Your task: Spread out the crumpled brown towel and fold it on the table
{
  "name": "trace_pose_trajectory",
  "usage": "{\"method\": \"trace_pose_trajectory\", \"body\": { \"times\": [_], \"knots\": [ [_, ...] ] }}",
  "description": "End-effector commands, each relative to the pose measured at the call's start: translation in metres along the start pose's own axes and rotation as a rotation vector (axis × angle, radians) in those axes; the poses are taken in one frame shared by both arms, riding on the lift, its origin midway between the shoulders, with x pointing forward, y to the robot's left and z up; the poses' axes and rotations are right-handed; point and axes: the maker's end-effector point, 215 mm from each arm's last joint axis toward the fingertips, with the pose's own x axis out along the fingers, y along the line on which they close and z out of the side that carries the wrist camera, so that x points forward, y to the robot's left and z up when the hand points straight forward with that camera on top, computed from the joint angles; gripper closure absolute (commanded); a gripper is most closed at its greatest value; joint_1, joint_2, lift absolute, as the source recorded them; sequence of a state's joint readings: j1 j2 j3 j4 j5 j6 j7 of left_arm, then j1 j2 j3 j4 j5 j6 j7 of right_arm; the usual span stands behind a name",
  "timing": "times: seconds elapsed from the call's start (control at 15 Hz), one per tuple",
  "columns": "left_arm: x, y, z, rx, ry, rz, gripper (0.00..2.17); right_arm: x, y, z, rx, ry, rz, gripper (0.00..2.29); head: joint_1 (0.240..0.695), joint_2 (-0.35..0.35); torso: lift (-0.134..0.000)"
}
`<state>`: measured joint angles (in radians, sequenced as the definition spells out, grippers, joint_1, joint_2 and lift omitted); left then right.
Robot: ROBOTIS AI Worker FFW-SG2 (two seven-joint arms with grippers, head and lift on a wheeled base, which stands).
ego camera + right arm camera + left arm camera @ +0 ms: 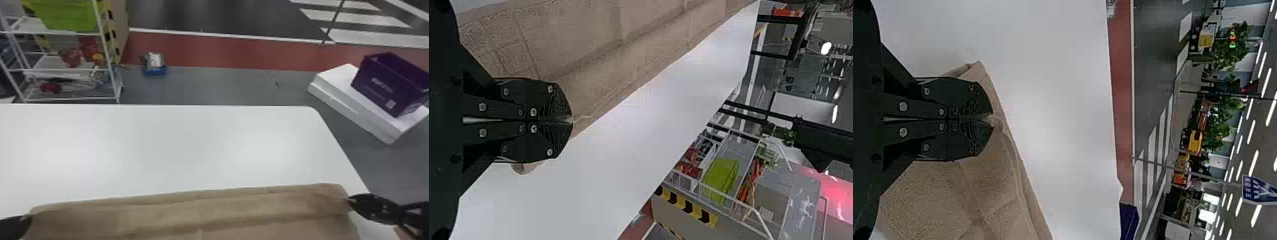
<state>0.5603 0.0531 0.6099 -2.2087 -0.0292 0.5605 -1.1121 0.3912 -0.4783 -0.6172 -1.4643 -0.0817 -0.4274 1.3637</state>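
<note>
The brown towel [204,217] is spread wide along the table's near side, its far edge running nearly straight between the two grippers, with shallow creases across it. My left gripper [24,218] is at the towel's left far corner; in the left wrist view the same gripper [990,120] is shut on the towel [968,195]. At the right far corner stands my right gripper [350,199]. The right wrist view has this gripper [571,120] shut on the edge of the towel [594,55], a small bit of cloth poking out beside the fingers.
The white table [178,146] extends beyond the towel to its far edge. Past it on the floor are a wire shelf [67,68] at the left, a small blue bin [155,71], and a purple box [389,84] on white slabs [354,110] at the right.
</note>
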Motion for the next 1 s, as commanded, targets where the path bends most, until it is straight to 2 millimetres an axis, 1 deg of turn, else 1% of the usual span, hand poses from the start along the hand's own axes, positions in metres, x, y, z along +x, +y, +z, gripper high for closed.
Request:
{"method": "trace_pose_trajectory", "body": {
  "times": [0.0,0.07,0.33,0.53,0.73,0.93],
  "knots": [
    [-0.007,0.003,-0.002,0.008,-0.009,0.008,1.69,-0.006,0.005,-0.008,-0.029,0.013,0.011,1.8,0.695,-0.165,-0.124],
    [-0.01,0.005,-0.005,0.003,-0.012,0.012,1.69,-0.01,0.007,-0.012,-0.048,0.018,0.011,1.8,0.695,-0.17,-0.124],
    [-0.024,0.025,-0.018,-0.016,-0.032,0.047,1.69,-0.025,0.01,-0.025,-0.088,0.038,0.009,1.8,0.695,-0.168,-0.124],
    [-0.026,0.023,-0.022,-0.011,-0.033,0.045,1.69,-0.026,0.012,-0.027,-0.087,0.042,0.012,1.8,0.695,-0.163,-0.124],
    [-0.025,0.018,-0.03,-0.007,-0.027,0.045,1.69,-0.017,0.026,-0.031,-0.089,0.049,0.05,1.8,0.695,-0.164,-0.124],
    [-0.026,0.014,-0.035,0.006,-0.016,0.045,1.69,-0.014,0.033,-0.035,-0.088,0.052,0.065,1.8,0.695,-0.156,-0.124]
  ]
}}
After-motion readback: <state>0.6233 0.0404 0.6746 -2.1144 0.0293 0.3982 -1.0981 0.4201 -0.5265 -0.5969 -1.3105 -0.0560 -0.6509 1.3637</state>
